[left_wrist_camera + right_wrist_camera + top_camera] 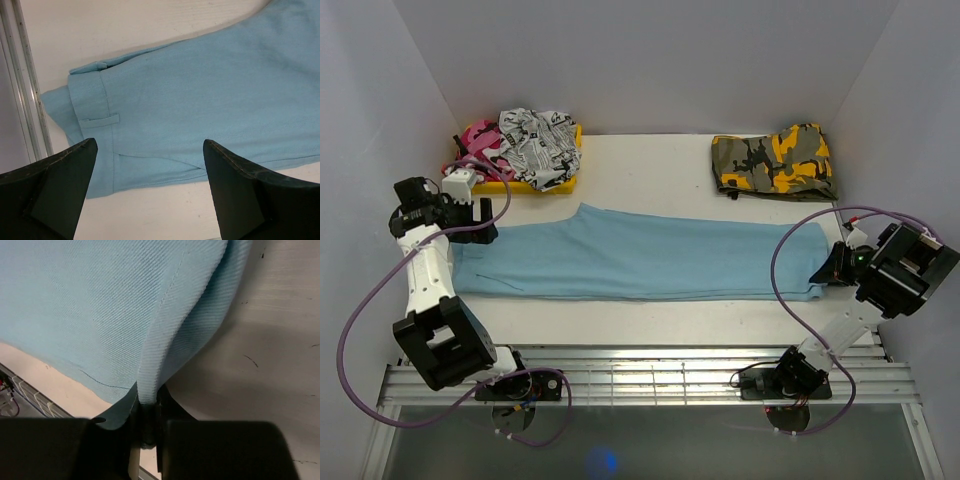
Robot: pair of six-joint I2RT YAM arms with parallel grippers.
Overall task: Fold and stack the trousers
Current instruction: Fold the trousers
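The light-blue trousers (630,262) lie stretched left to right across the table, legs folded one on the other, waistband at the left. In the left wrist view the waistband with a belt loop (100,120) lies just ahead of my left gripper (150,155), which is open and empty above the waist end (470,225). My right gripper (828,272) is shut on the hem at the leg end; in the right wrist view the cloth (150,340) is pinched between the fingers (150,412) and lifted a little off the table.
A yellow tray (560,180) at the back left holds a pink garment (480,138) and a black-and-white one (538,140). A folded camouflage garment (775,162) lies at the back right. A metal rail (650,375) runs along the near table edge. White walls enclose the sides.
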